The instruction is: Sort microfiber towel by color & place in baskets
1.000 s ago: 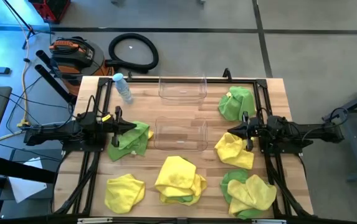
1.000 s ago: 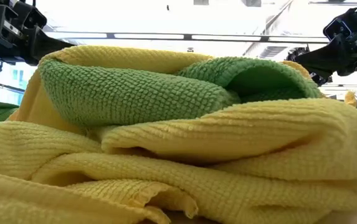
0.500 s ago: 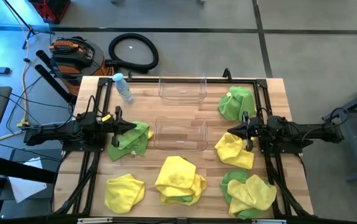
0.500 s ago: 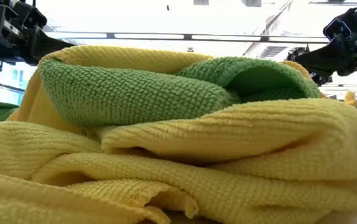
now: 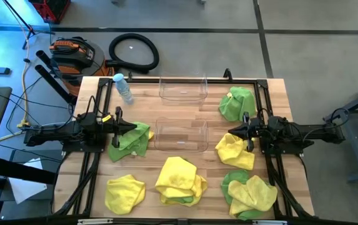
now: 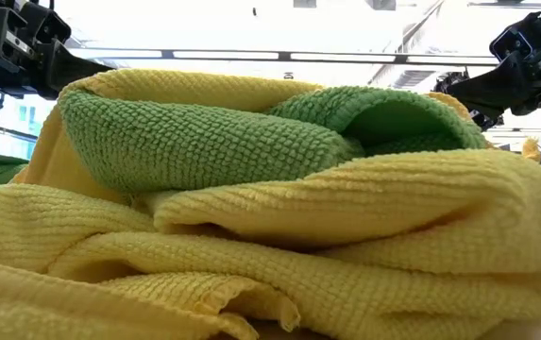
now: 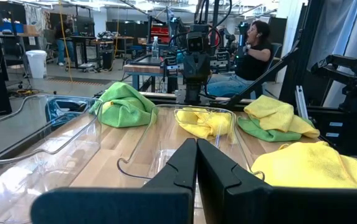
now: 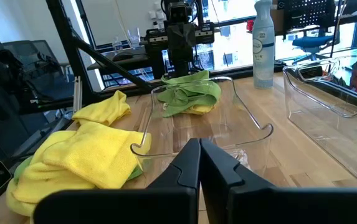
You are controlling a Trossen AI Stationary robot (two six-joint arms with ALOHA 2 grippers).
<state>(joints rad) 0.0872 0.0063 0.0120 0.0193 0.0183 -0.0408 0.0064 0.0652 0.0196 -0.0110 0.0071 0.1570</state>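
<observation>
The left tool (image 5: 133, 127) is closed and empty, hanging over the left side of the worktop (image 5: 210, 111) with its tip above a green towel (image 5: 130, 139). Opposite it, the right tool (image 5: 231, 132) is likewise closed on nothing, over the right side, just above a yellow towel (image 5: 235, 152).

Between the two tips sits the near basket (image 5: 181, 135), apparently empty; the far basket (image 5: 182, 88) stands by the back edge and also looks empty. Other cloths lie scattered: a green one with a bit of yellow (image 5: 237, 103) toward the back right corner, a yellow one (image 5: 124, 192) by the front left corner, a yellow-over-green heap (image 5: 180, 181) at the front edge, and a mixed heap (image 5: 249, 193) near the front right corner. A small bottle (image 5: 124, 87) stands near the back left corner.

No towel appears sorted yet, so the task seems to be at its start, with both arms poised. The next move likely calls for one tool to open, descend onto the cloth beneath it, pinch a fold, and carry it into a basket chosen for that colour. Mixed heaps will need separating.
</observation>
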